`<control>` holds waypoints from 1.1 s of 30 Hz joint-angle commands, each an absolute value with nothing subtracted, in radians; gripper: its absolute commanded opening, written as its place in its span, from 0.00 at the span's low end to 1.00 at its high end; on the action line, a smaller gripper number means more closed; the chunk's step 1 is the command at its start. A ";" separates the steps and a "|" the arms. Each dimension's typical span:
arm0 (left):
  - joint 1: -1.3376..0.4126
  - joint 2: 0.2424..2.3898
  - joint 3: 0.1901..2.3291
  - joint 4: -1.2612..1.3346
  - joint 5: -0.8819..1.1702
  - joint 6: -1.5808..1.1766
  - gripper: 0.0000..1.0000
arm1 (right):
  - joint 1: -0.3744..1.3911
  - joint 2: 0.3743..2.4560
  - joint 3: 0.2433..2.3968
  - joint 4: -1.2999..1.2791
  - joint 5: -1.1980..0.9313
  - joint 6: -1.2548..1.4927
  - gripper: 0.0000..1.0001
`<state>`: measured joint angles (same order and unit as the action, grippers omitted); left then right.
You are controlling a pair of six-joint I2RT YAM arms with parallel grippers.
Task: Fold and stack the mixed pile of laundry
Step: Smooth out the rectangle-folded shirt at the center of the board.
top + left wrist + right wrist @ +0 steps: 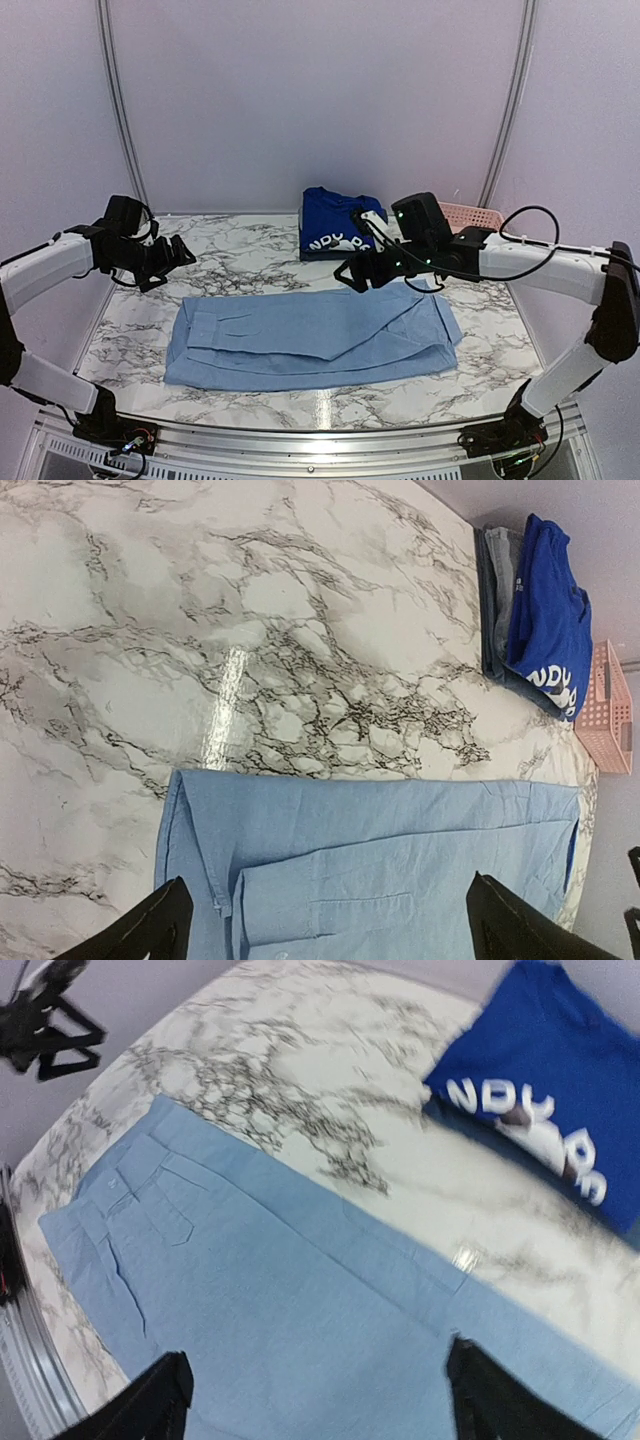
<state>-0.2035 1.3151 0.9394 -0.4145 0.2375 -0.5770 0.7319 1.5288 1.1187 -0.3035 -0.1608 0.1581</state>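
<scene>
A light-blue collared shirt (pixel 310 340) lies folded into a long flat strip across the middle of the marble table (pixel 240 250). At the back sits a folded stack with a royal-blue T-shirt (pixel 335 225) with white lettering on top. My left gripper (pixel 175 258) hovers above the table beyond the strip's left end, open and empty. Above the strip's far right part, my right gripper (pixel 350 272) is also open and holds nothing. The left wrist view shows the shirt (pixel 400 850) below my gripper (pixel 330 930). In the right wrist view the shirt (pixel 280 1300) fills the space under my gripper (pixel 315 1405).
A pink lattice basket (pixel 470 215) stands at the back right beside the stack, also the basket (pixel 608 710) in the left wrist view. Grey and denim folded pieces (pixel 495 590) lie under the T-shirt (pixel 550 620). A metal rail (pixel 320 440) runs along the table's near edge.
</scene>
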 commanded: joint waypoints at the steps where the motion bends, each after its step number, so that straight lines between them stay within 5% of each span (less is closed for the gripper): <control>1: -0.139 1.297 0.920 -0.444 0.333 -0.576 0.99 | 0.737 1.471 1.145 -0.121 -0.134 0.171 0.98; 6: -0.127 1.308 0.931 -0.439 0.384 -0.540 0.99 | 0.666 1.566 1.158 -0.115 -0.415 0.277 0.98; 11: -0.128 1.325 0.946 -0.439 0.378 -0.506 0.99 | 0.682 1.703 1.197 -0.289 -0.483 0.321 0.94; 21: -0.130 1.393 0.959 -0.450 0.368 -0.479 0.99 | 0.638 1.863 1.055 -0.297 -0.467 0.329 0.90; 33: -0.170 1.424 0.978 -0.481 0.281 -0.440 0.99 | 0.461 1.746 0.915 -0.487 -0.311 0.037 0.87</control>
<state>-0.1429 1.3945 0.9527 -0.4370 0.3244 -0.4805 0.5289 1.7599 0.9604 -0.2760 -0.4683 0.1555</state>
